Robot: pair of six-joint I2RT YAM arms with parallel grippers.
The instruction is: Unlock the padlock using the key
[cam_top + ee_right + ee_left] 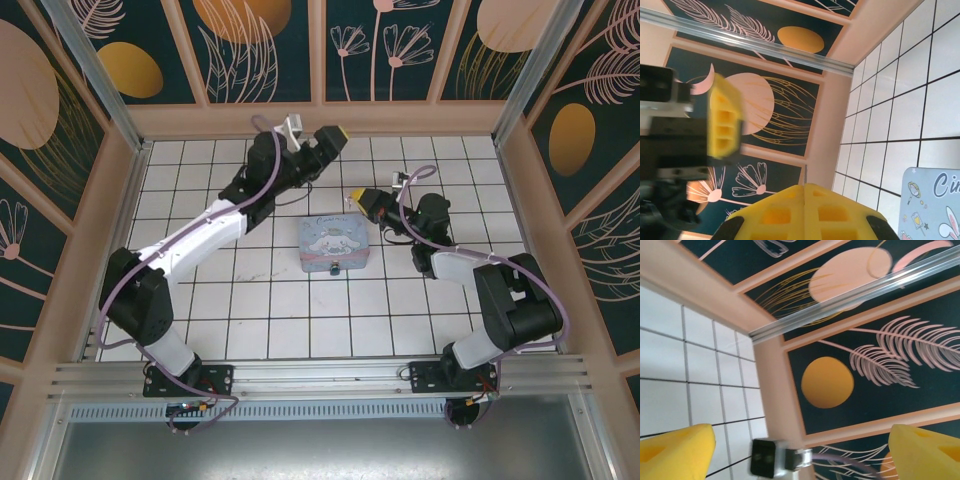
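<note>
From above, the pale blue tin [335,245] sits near the middle of the tiled counter [250,320]. A tiny dark blue thing at its 6 o'clock edge looks like the padlock [335,268]. It touches the tin's near wall, but it is too small for me to tell its long axis or which way the shackle points. My left hand [325,135] is raised at about 12 o'clock from the tin, near the back wall. My right hand [362,197] hangs at about 1 o'clock, just off the tin's far right corner. The left wrist view adds that my yellow fingers [675,452] stand wide apart at the two bottom corners. Between them I see only the counter tiles, the painted wall and a dark piece of my right gripper, so that hand is empty. The right wrist view shows my right fingers [805,212] pressed together, and I cannot tell whether anything thin is pinched between them. At 4 o'clock in that view is a corner of the tin's printed lid, and at 9 o'clock a blurred yellow finger [725,117] of my left hand.
</note>
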